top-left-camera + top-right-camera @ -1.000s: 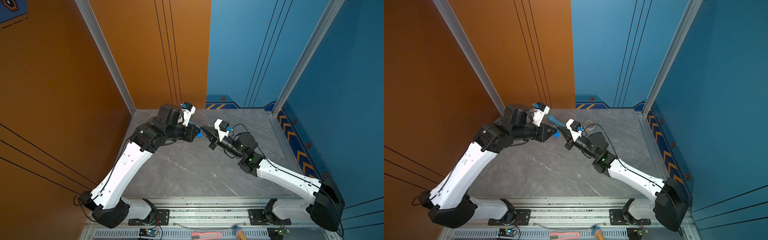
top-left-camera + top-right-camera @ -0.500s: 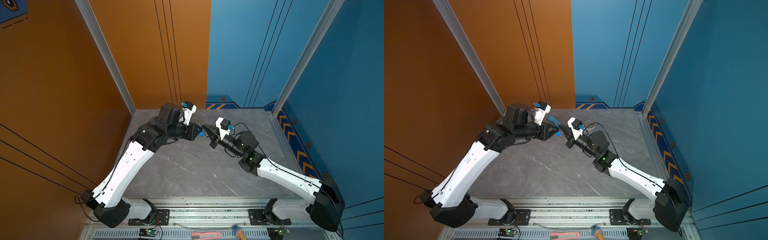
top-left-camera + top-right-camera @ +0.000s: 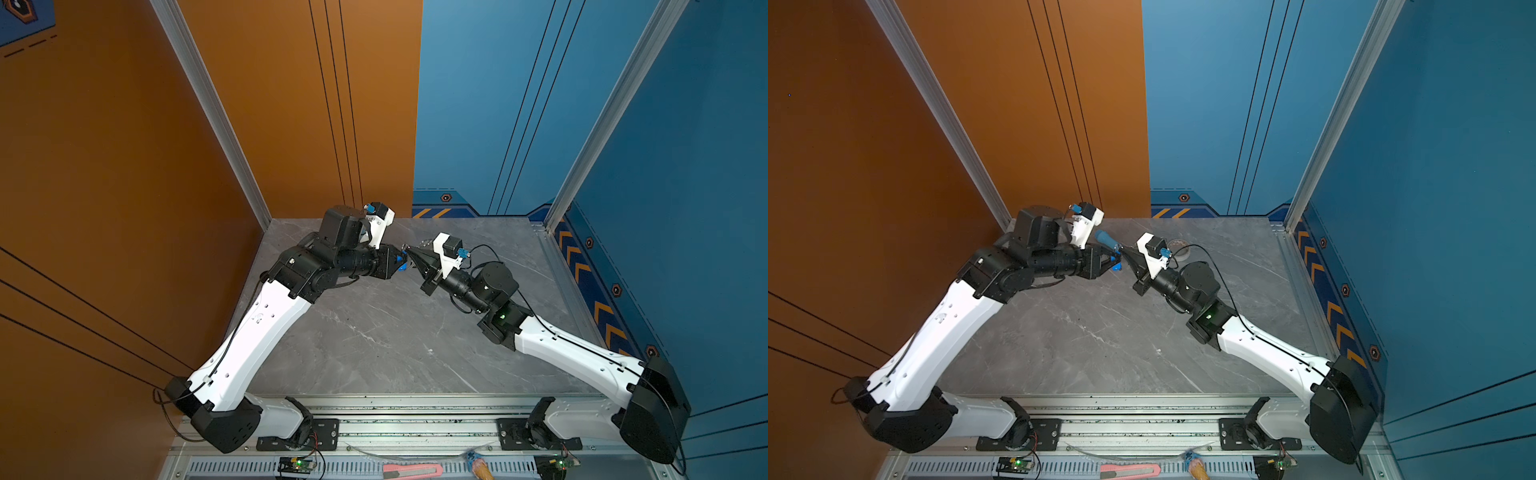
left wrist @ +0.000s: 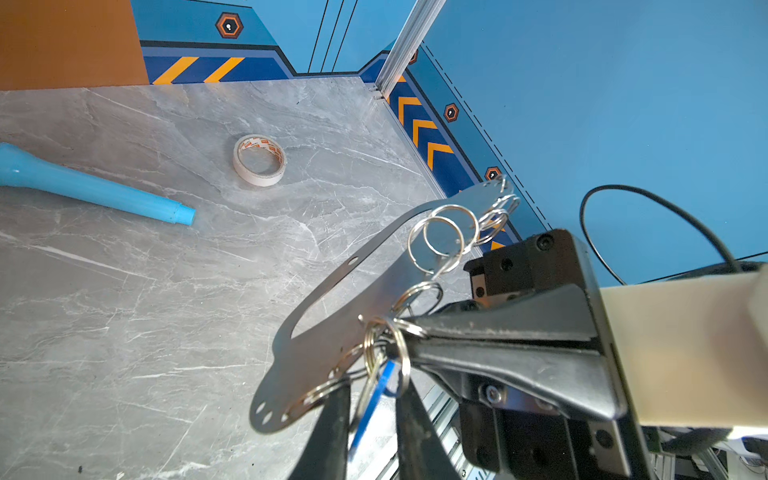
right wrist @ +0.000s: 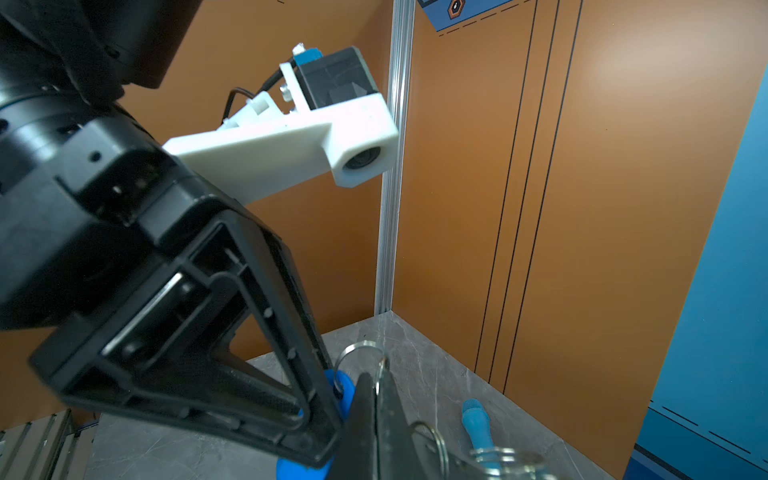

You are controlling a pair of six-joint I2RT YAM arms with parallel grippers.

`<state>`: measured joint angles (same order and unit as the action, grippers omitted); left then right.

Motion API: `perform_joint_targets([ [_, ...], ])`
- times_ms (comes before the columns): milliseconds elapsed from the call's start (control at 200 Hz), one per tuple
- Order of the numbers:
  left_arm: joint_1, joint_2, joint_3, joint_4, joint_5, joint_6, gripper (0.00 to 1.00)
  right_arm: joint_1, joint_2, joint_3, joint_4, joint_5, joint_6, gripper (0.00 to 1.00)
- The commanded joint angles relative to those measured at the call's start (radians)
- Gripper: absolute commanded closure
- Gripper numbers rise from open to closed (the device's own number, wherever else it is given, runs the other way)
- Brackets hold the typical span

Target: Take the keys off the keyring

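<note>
steel keyring: stiff, clamped by your right gripper; light keys hang between left gripper's parted jaws, pinch tag.

The keyring — a flat silver-grey plate with a long oval cut-out and wire rings strung along one edge — is held tilted in the air, its ringed edge pinched in the closed right gripper. The keys, a small silvery bunch with a blue tag, hang from a ring near the plate's lower end, between the fingers of the left gripper. Whether those fingers grip them is unclear.
</note>
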<state>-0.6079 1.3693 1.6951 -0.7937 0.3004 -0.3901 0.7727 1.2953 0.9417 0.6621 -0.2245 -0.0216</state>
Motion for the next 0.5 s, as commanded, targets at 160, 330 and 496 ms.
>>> perform_joint_targets([
  [160,-0.012,0.037,0.018,0.118,0.053,0.000,0.88,0.028,-0.023,0.034,-0.027,-0.113,-0.003,1.00],
  [330,-0.012,0.033,0.025,0.121,0.055,0.003,1.00,0.024,-0.034,0.029,-0.039,-0.110,-0.013,1.00],
  [496,-0.006,0.013,0.024,0.102,0.038,0.007,1.00,0.017,-0.051,0.027,-0.084,-0.104,-0.061,1.00],
])
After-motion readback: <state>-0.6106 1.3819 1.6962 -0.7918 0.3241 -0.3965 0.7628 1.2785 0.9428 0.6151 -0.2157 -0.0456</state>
